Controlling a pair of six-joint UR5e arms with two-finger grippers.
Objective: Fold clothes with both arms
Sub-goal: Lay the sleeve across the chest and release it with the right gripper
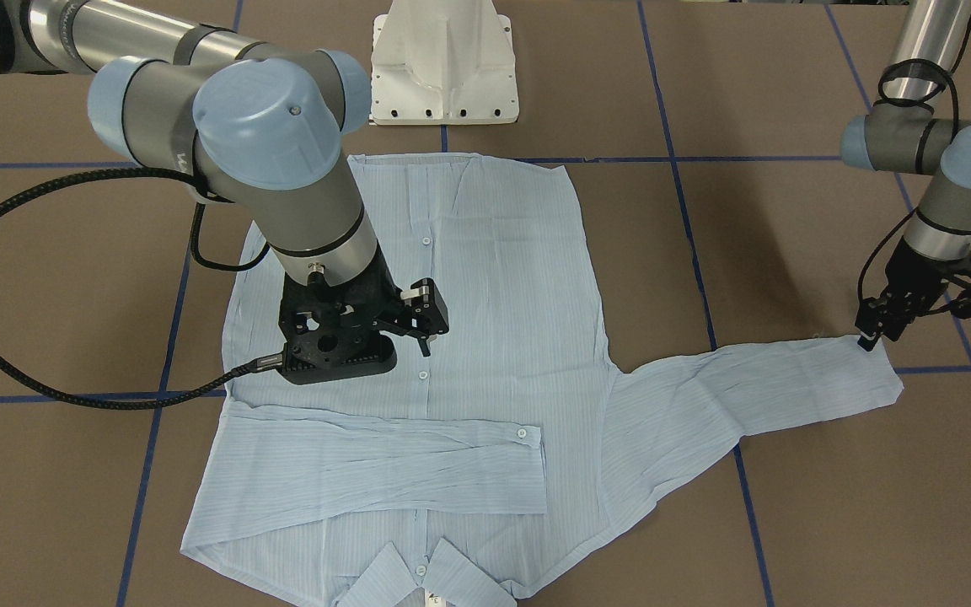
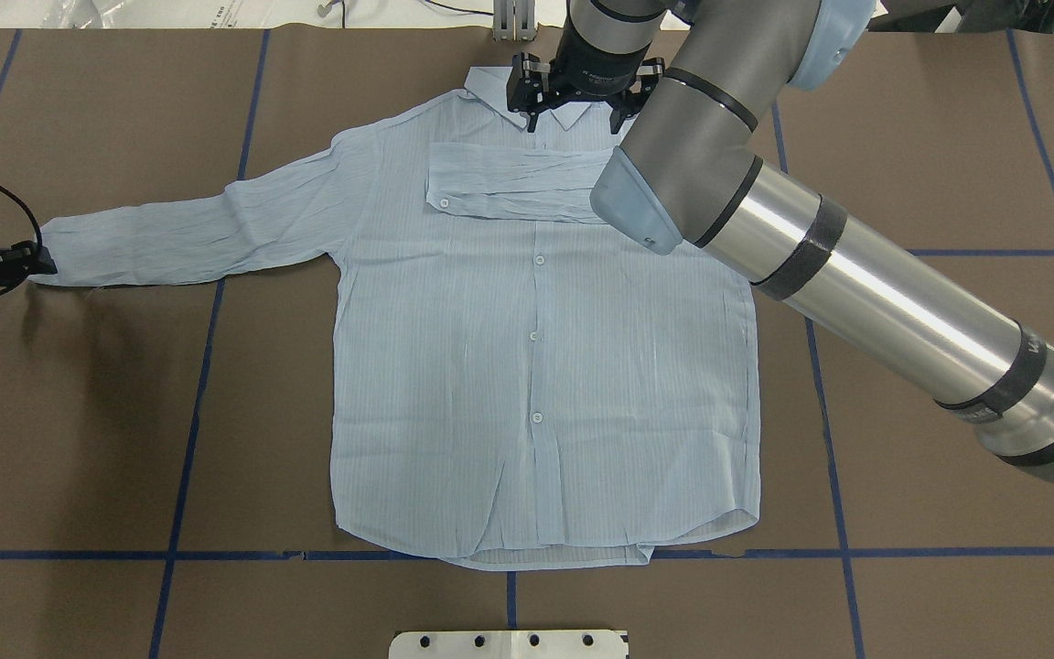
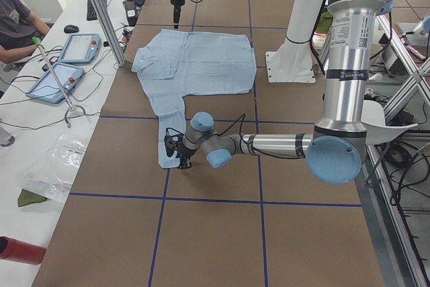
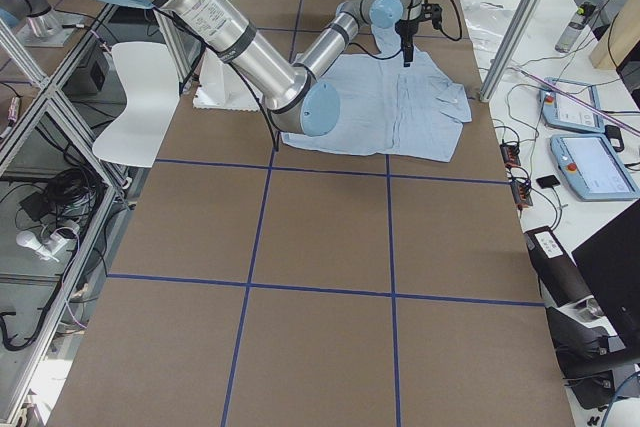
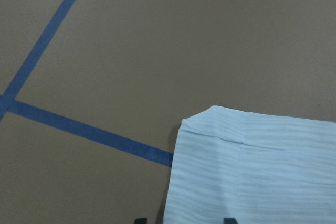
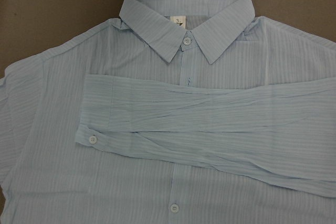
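Observation:
The pale blue striped shirt (image 2: 536, 366) lies flat and buttoned, front up, on the brown table, collar (image 6: 184, 19) at the far side. One sleeve (image 2: 509, 183) is folded across the chest just below the collar. The other sleeve (image 2: 188, 229) stretches out to my left. My left gripper (image 2: 33, 261) is low at that sleeve's cuff (image 5: 252, 166); its fingertips stand apart at the cuff's edge, open. My right gripper (image 1: 422, 324) hovers open and empty above the chest, near the folded sleeve (image 1: 384, 459).
The white pedestal base (image 1: 443, 67) stands at the shirt's hem side. Blue tape lines (image 2: 188, 412) cross the table. A black cable (image 1: 30, 379) loops from the right wrist. Operators' tablets (image 3: 67, 65) and a seated person (image 3: 17, 18) are beyond the far edge.

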